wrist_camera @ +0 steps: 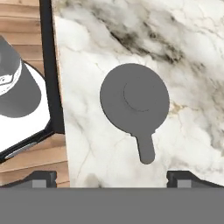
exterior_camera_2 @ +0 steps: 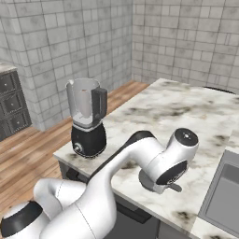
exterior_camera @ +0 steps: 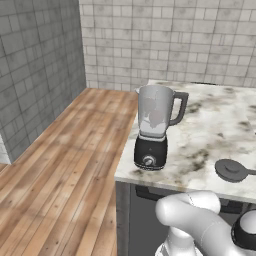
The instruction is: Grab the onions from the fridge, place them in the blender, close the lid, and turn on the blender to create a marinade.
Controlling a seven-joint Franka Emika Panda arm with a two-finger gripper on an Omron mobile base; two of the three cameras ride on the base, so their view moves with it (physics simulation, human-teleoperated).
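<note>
One relation governs the coming move: the lid (wrist_camera: 134, 97) lies flat on the tabletop (wrist_camera: 192, 52) directly ahead of the fingers (wrist_camera: 39, 177), nearer the right tip than the left and clear of both. The fingers stand fully spread and hold nothing. A short tab projects from the disc's rim and points back toward the fingers, so the long axis of the lid runs along the line from fingers to disc, roughly square to the line joining the two tips. The raised centre knob sits on the far side of that tab.

In the left base view the lid (exterior_camera: 232, 169) rests near the front edge of the tabletop, well apart from the blender (exterior_camera: 154, 127), which stands upright at the corner with its jar mouth uncovered. Pale shapes show inside the jar; whether they are the onions cannot be told. In the right base view the hand hangs just above the lid (exterior_camera_2: 147, 181), with the blender (exterior_camera_2: 87, 118) off to one side.

The tabletop is veined marble, level and hard; a thin disc on it offers little edge, so the centre knob is judged the likelier grip point. A sink (exterior_camera_2: 223, 195) lies beside the hand. Tiled walls and a wooden floor (exterior_camera: 60, 165) enclose the room.
</note>
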